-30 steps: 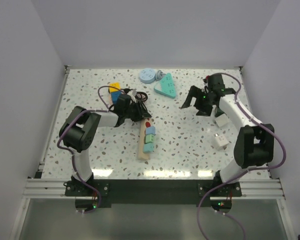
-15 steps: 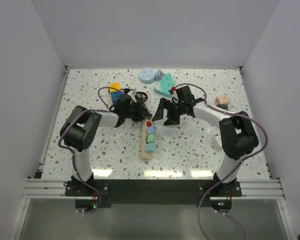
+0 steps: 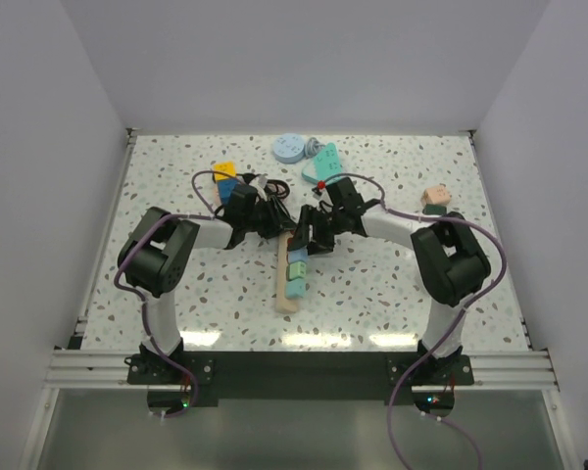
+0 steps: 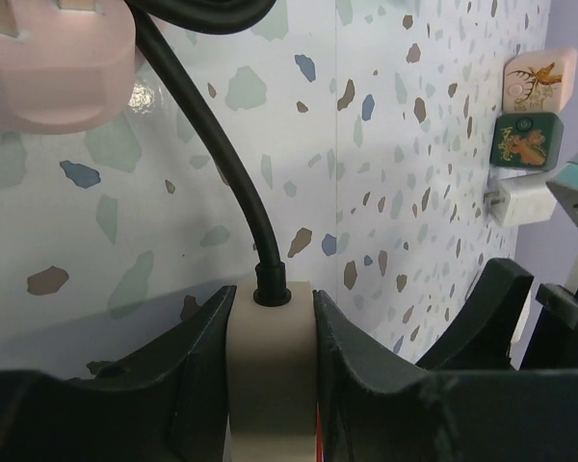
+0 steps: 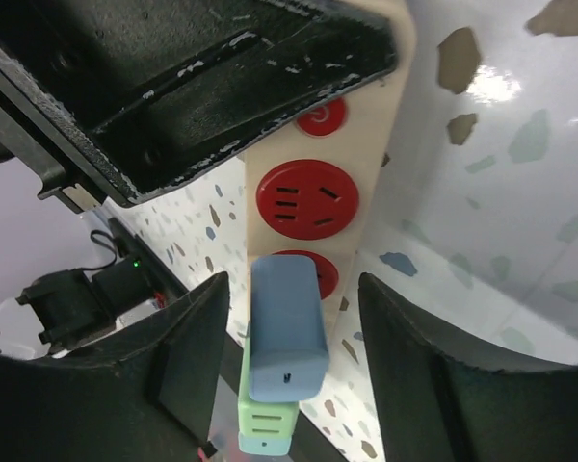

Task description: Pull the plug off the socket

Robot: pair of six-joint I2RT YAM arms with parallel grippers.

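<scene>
The socket (image 3: pixel 284 286) is a long cream-beige strip with red outlets (image 5: pixel 307 199), lying lengthwise mid-table. My left gripper (image 4: pixel 270 356) is shut on its far end, where the black cord (image 4: pixel 222 173) enters, with both fingers pressed flat against its sides. A blue plug (image 5: pixel 287 332) stands in one outlet and a green plug (image 5: pixel 267 423) sits just beyond it. My right gripper (image 5: pixel 294 356) straddles the blue plug with its jaws open. A narrow gap shows on the left side and a wider one on the right.
A pink flat piece (image 4: pixel 58 67) lies beside the cord. A teal triangular block (image 3: pixel 325 166) and a round pale-blue disc (image 3: pixel 288 148) sit at the back. Yellow and blue blocks (image 3: pixel 224 176) lie back left. Small charger blocks (image 3: pixel 435 199) rest at the right.
My right arm swung from the table's right side over to the strip, and its jaws have narrowed around the blue plug. The left gripper has held still on the strip's end.
</scene>
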